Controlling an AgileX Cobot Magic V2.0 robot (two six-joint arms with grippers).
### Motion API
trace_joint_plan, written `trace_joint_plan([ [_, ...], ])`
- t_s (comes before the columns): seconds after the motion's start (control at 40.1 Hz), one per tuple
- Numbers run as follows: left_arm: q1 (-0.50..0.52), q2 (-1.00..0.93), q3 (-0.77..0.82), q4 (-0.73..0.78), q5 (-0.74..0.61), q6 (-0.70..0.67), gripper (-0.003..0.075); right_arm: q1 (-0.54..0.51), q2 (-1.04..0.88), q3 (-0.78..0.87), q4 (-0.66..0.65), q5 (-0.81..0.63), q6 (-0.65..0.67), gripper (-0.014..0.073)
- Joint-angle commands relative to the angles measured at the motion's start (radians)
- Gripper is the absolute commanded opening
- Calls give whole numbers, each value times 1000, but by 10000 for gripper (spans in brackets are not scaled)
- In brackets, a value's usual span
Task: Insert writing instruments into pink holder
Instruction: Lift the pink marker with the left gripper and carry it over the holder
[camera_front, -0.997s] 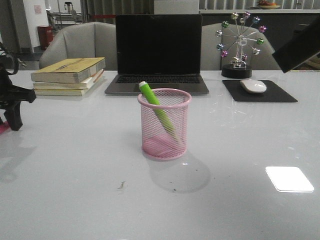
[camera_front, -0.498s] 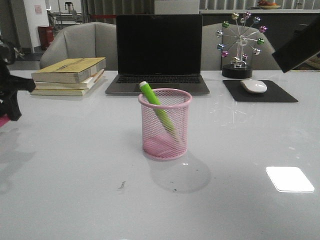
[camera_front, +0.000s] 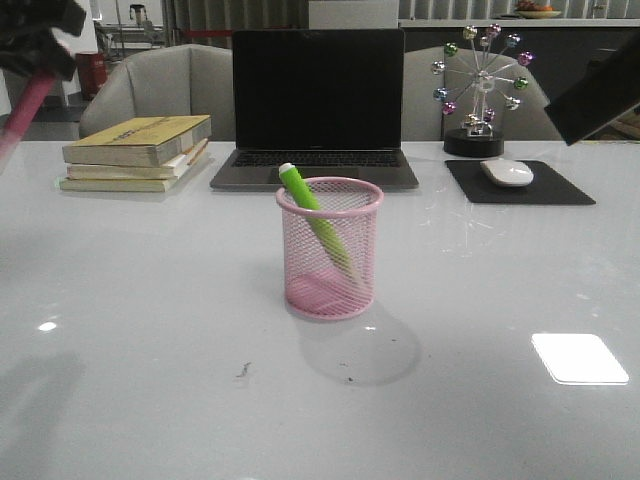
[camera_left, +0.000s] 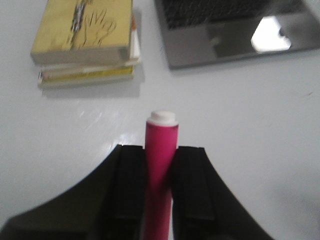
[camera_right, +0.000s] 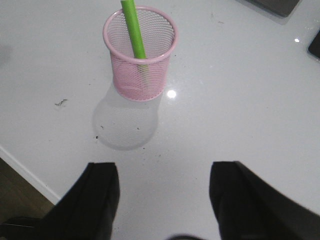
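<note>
The magenta marker (camera_left: 161, 150) is clamped in the left gripper (camera_left: 160, 187) — it should be carried over the pink holder (camera_front: 329, 247), kept clear of the leaning green marker (camera_front: 312, 214); the right gripper (camera_right: 165, 192) is held apart.

Counted two marker pens: one lime green (camera_front: 312, 215), one magenta pink (camera_left: 160, 165). One pink holder (camera_front: 330, 250). One laptop (camera_front: 317, 105). Three stacked books (camera_front: 137, 152). One mouse (camera_front: 507, 172) on one mouse pad (camera_front: 560, 188). One ferris-wheel ornament (camera_front: 480, 85). Two robot hands, left (camera_left: 159, 187) and right (camera_right: 165, 200).
</note>
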Motion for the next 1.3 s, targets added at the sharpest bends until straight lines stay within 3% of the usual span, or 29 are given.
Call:
trace_joint_plan([
  [0.0, -96, -121, 84, -22, -311, 0, 91, -1, -14, -27, -5, -65, -10, 507],
  [0.1, -207, -155, 162, -38, -509, -2, 91, -1, -14, -27, -5, -65, -10, 507],
  [0.349, -460, -89, 185, -42, -811, -7, 91, -1, -14, -27, -5, -66, -10, 507],
  [0.523, -565, 18, 185, -42, -1054, -54, 91, -1, -14, -27, -5, -66, -10, 507],
  [0.698, -600, 141, 180, -42, -1232, -140, 91, -1, -14, -27, -5, -66, -10, 507],
  [1.271, -600, 374, 146, -36, -1265, -140, 92, -1, -14, -27, -5, -66, -10, 507],
])
